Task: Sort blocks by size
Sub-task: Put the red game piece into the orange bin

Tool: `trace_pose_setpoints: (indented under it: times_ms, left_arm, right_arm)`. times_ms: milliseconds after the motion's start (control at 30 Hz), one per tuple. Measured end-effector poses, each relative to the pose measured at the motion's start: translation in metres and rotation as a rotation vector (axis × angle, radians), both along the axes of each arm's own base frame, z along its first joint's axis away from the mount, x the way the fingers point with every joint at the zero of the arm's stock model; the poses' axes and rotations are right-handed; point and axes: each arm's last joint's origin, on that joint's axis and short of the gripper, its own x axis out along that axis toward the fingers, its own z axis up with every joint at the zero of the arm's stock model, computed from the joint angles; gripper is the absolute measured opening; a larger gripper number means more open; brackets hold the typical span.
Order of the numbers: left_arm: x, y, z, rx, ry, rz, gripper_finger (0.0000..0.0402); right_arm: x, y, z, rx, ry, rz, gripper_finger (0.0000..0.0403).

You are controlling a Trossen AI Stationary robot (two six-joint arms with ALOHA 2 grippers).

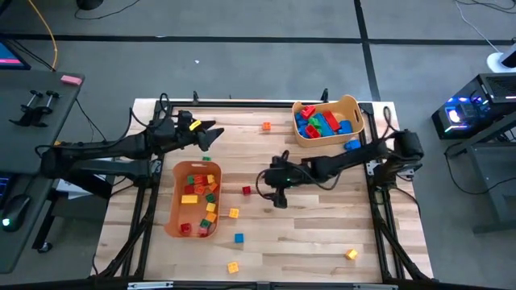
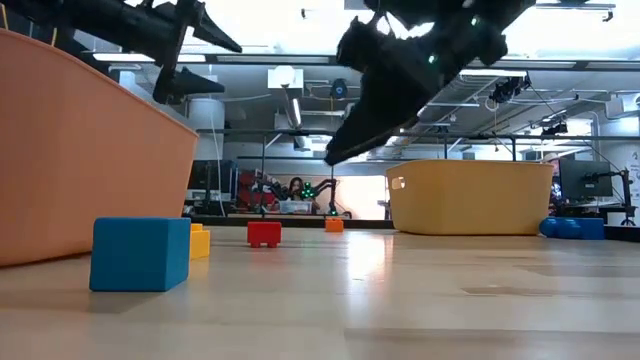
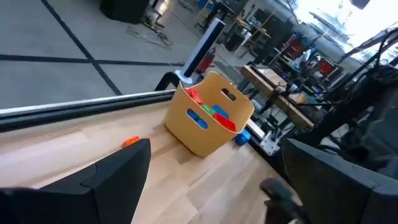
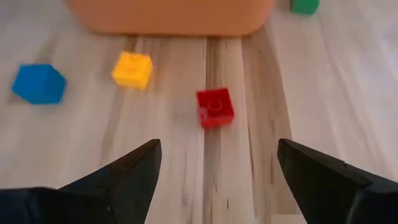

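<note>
Nearest the low camera sits a small blue block on the table, close beside the wall of the left orange bin. Seen from above, that table fills the middle of the scene. The left arm reaches in from 9 o'clock, and the left gripper hovers near the table's far edge at about 11 o'clock, jaws spread wide and holding nothing. The right arm comes in from 3 o'clock; the right gripper hangs near the table's centre, jaws spread with nothing between them, and a small red block lies on the wood just ahead of its fingers.

The left orange bin, at about 8 o'clock from centre, holds a scatter of small red, yellow, orange and green blocks. The second bin, at 1 o'clock, holds larger red, blue and green blocks, with a blue block lying just outside it.

Loose small blocks on the table: an orange one at 12 o'clock, a yellow one and the blue one towards 7 o'clock, another yellow at 6 o'clock, and one more at 5 o'clock.
</note>
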Motion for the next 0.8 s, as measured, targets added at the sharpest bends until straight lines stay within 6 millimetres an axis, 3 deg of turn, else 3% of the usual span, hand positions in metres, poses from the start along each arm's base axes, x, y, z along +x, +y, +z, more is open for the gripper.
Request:
trace_pose_setpoints:
  times_ms: [167,433,800]
  left_arm:
    - [0.003,-0.003,0.003,-0.004,-0.046,-0.065,0.0351]
    - [0.007,-0.012,0.008,0.006,-0.096,-0.13,0.0351]
    - [0.008,-0.019,0.008,0.017,-0.094,-0.127,0.0351]
  right_arm:
    - [0.025,-0.008,-0.014,-0.023,-0.001,0.033,0.0319]
    - [0.064,-0.002,-0.037,-0.022,0.024,0.149,0.0319]
    - [0.076,-0.005,-0.059,-0.014,0.085,0.117,0.0318]
